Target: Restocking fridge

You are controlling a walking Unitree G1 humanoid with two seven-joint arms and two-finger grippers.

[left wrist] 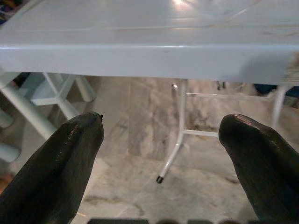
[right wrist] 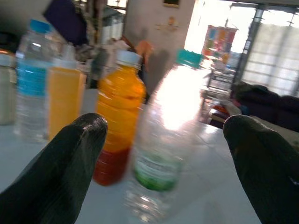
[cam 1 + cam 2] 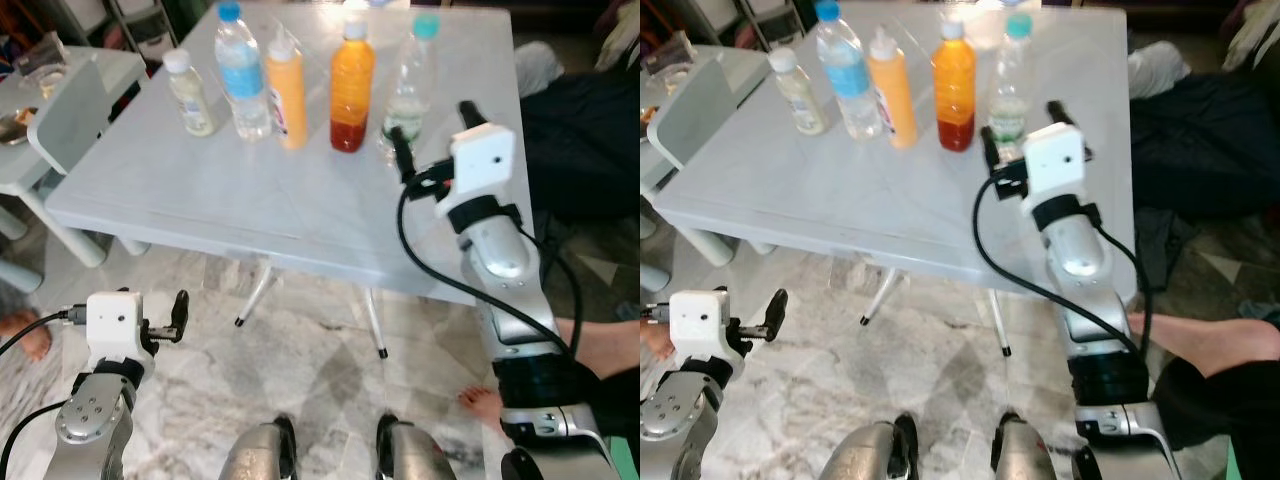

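Five bottles stood in a row on the grey table [image 3: 300,215]. Right gripper [image 2: 163,158], fingers wide, hovered above the table w/ the clear teal-capped bottle [image 3: 410,85] just ahead. Left gripper [image 1: 161,154], also wide, hung short of the table's edge.

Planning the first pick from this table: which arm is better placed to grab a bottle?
Right. The right gripper is raised over the table, fingers open just short of the clear bottle with the teal cap. The left gripper hangs low, short of the table edge, facing the table legs.
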